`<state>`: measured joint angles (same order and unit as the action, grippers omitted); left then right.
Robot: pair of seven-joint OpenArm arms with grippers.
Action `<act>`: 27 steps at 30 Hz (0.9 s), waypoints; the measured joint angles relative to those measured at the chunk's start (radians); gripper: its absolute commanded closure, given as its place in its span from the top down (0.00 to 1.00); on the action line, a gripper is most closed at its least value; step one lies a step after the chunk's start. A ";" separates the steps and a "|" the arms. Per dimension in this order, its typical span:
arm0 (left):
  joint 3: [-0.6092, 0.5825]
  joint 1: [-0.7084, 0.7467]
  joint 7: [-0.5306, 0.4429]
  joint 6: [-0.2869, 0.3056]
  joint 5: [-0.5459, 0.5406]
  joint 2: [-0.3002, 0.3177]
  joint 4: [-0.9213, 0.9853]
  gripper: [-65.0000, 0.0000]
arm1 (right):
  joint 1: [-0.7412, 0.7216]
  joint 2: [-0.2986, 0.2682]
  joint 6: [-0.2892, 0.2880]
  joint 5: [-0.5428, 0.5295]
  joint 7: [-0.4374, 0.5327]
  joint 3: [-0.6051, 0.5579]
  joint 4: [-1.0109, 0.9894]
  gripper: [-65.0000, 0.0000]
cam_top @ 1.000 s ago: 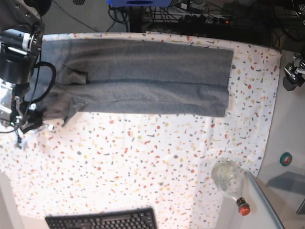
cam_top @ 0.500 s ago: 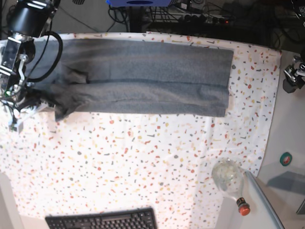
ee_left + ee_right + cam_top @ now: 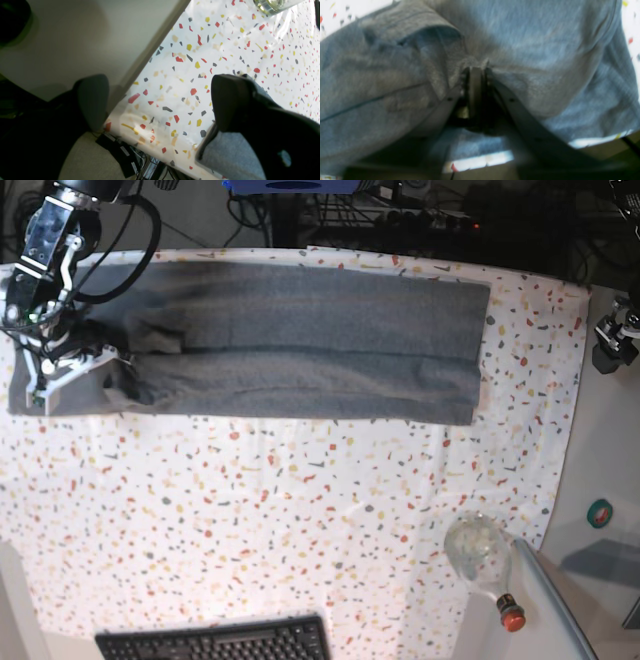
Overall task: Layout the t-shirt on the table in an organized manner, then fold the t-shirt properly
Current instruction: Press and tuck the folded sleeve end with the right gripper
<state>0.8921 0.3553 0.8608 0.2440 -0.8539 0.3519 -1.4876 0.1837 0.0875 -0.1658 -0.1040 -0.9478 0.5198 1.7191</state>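
Note:
The grey t-shirt (image 3: 300, 340) lies as a long folded band across the far part of the speckled table (image 3: 300, 510). My right gripper (image 3: 60, 368) is above the shirt's rumpled left end. In the right wrist view its fingertips (image 3: 475, 72) sit close together with bunched grey t-shirt (image 3: 545, 50) cloth pinched between them. My left gripper (image 3: 615, 335) hangs at the table's right edge, off the shirt. In the left wrist view the left gripper (image 3: 160, 105) is open and holds nothing, over the table (image 3: 225, 50) edge, with a corner of the t-shirt (image 3: 230, 155) below one finger.
A clear glass bottle (image 3: 485, 565) with a red cap lies near the front right corner. A black keyboard (image 3: 215, 640) sits at the front edge. A grey side surface (image 3: 605, 460) with a small green roll (image 3: 600, 513) borders the table's right.
My right gripper has carried the shirt's left end away from the front and set it down flatter near the table's left edge. The left arm has not moved.

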 measured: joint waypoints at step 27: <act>-0.002 0.013 0.000 0.011 0.000 0.001 -0.004 0.94 | 0.015 0.048 0.000 -0.012 0.023 -0.103 -0.063 0.00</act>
<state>0.8906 0.3687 0.8604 0.2550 -0.8539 0.3527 -1.4918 0.1989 0.1352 -0.1661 -0.1158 -0.9253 0.4171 1.6566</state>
